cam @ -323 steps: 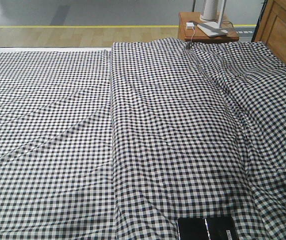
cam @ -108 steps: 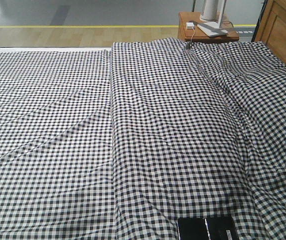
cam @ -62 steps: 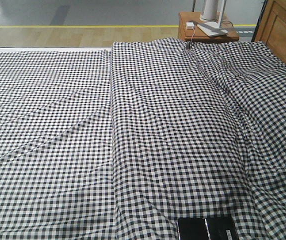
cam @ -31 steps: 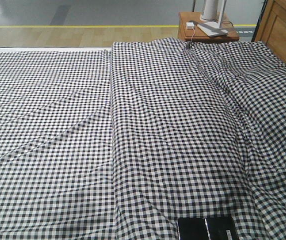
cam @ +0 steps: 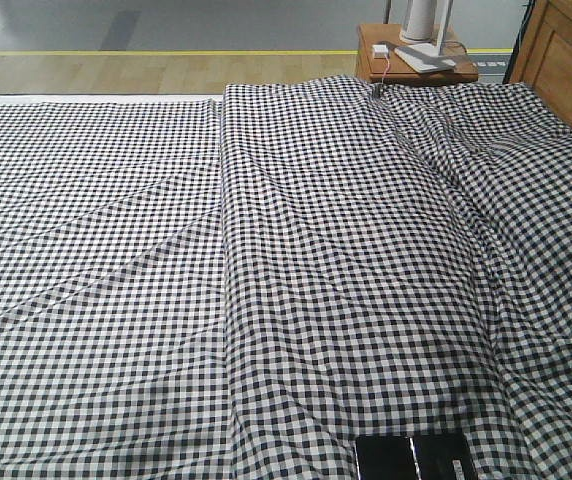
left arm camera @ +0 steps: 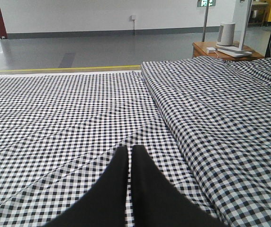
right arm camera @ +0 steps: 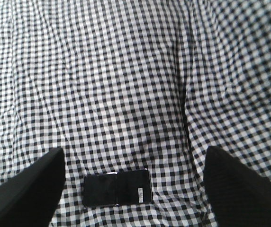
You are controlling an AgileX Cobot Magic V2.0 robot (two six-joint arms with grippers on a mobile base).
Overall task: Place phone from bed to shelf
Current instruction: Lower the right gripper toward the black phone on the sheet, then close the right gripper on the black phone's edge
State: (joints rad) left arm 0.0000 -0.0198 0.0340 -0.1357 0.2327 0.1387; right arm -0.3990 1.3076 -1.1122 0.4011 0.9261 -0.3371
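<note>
One phone (cam: 416,457), flat on the bed (cam: 266,250) right at the bottom edge of the front view, with the brown headboard (cam: 566,60) off in the top right corner. Left wrist view: left claw (left arm camera: 128,149) pinched together, nothing in it, above the checked cloth. Right wrist view: right claw (right arm camera: 133,150) spread wide and empty, phone lying on the gingham between its two fingers, white sticker showing, touching neither.

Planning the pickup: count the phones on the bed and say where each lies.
1. The phone lies flat on the bed, at the front view's bottom edge, before the open right gripper. More could lie out of frame.
</note>
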